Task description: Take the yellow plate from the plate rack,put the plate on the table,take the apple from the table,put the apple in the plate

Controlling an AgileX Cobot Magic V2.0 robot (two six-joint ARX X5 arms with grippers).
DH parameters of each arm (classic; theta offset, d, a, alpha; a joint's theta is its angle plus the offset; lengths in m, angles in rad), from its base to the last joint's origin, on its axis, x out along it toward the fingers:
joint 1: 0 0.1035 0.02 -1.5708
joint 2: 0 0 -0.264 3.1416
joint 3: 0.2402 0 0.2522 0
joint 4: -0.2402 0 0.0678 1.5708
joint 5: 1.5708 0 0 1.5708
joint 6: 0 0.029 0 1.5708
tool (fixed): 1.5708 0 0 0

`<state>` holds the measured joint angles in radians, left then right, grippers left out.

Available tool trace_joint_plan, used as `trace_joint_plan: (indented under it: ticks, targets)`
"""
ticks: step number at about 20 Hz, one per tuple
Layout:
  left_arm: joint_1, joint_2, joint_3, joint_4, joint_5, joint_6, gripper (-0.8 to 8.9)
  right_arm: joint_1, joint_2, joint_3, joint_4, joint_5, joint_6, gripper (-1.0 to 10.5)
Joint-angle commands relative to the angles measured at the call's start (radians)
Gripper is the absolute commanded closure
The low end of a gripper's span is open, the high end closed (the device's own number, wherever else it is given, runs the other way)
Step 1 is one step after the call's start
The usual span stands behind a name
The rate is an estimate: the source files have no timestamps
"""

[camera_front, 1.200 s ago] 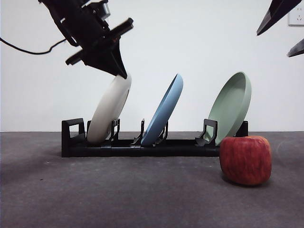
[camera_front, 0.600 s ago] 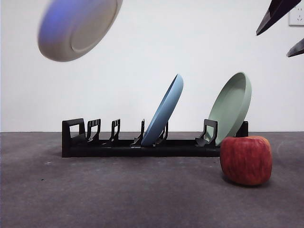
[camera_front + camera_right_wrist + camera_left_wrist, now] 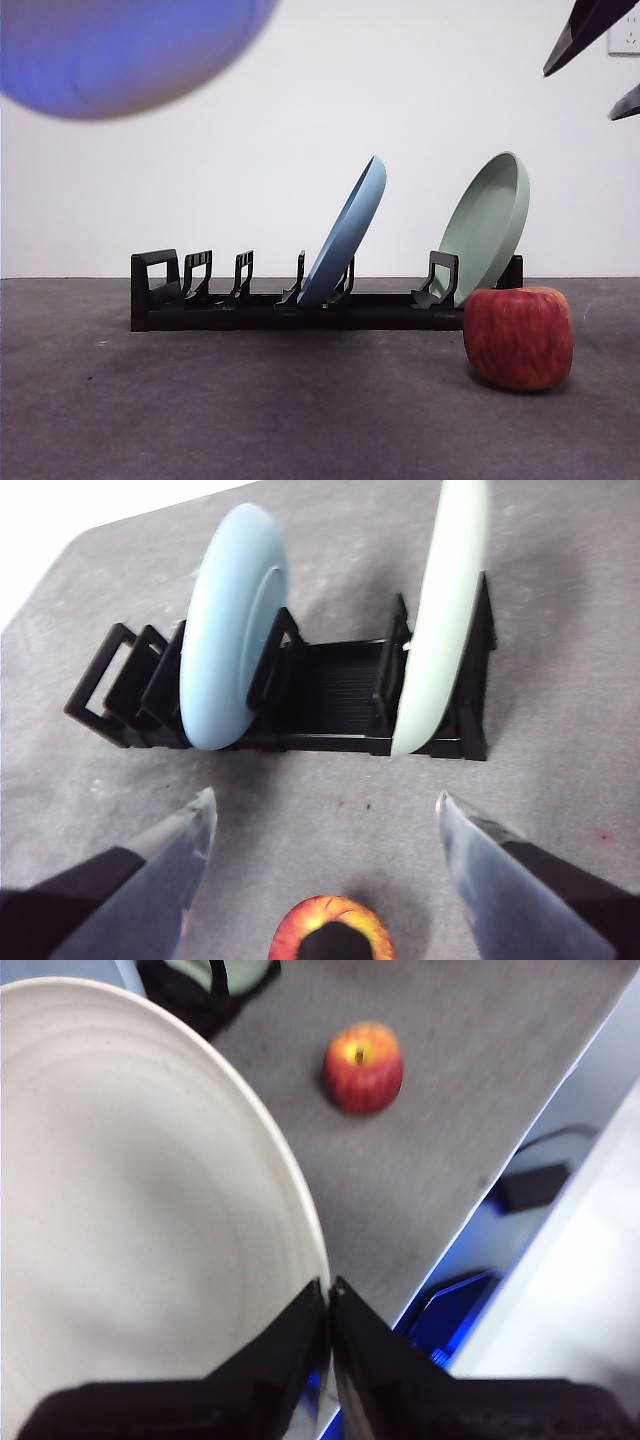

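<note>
Table (image 3: pixel 200 400): dark grey, felt-like, bearing everything below.

Plate rack (image 3: pixel 250 300): long, low, black, standing at the middle of the table. The slots at its 9 o'clock end are vacant.

Yellow plate (image 3: pixel 130 1220): cream, wide and shallow, off the rack and aloft. In the front view it shows only as a blurred bluish disc (image 3: pixel 120 50) at 11 o'clock, well above the rack. It is held at one spot on the rim. Judged stiff, smooth and breakable, light enough for one arm but apt to swing about a single rim hold; a hold on the raised rim suits it, with a level, slow set-down.

Green plate (image 3: pixel 490 225): upright in the rack's 3 o'clock end, leaning.

Blue plate (image 3: pixel 350 235): upright in a middle slot, leaning likewise.

Left gripper (image 3: pixel 330 1305): jaws pinched together on the yellow plate's rim.

Right gripper (image 3: pixel 325 825): jaws spread wide, holding nothing, hanging above the apple on the near side of the rack.

Apple (image 3: pixel 518 336): red, faintly streaked, resting on the table at 4 o'clock, in front of the rack's green-plate end. Judged firm, rounded and liable to roll; best taken across its widest part.
</note>
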<state>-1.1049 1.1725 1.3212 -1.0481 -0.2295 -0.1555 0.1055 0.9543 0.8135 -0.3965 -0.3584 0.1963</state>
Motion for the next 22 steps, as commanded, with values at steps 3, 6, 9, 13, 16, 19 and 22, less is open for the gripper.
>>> trace_joint_plan:
  ticks: [3,6,9,13,16,19,22]
  targets:
    - [-0.031,0.120,-0.153,0.175,-0.049,-0.036,8.22,0.000,0.001,0.005,0.006,0.025,-0.006,5.7]
    - [-0.030,0.259,-0.192,0.280,-0.053,-0.024,8.22,0.000,0.001,0.005,0.006,0.024,-0.006,5.7]
    - [-0.031,0.396,-0.192,0.354,-0.053,0.013,8.23,0.000,0.001,0.005,0.006,0.024,-0.006,5.7]
    - [-0.030,0.541,-0.192,0.453,-0.053,0.054,8.23,0.000,0.001,0.005,0.006,0.024,-0.006,5.7]
    - [-0.030,0.588,-0.192,0.473,-0.050,0.054,8.20,0.000,0.001,0.005,0.006,0.024,-0.006,5.7]
    - [-0.030,0.591,-0.191,0.467,-0.050,0.054,7.04,0.000,0.001,0.005,0.006,0.016,-0.006,5.7]
    - [-0.018,0.563,-0.187,0.459,-0.057,0.046,4.92,0.002,0.001,0.009,-0.002,0.015,-0.007,5.6]
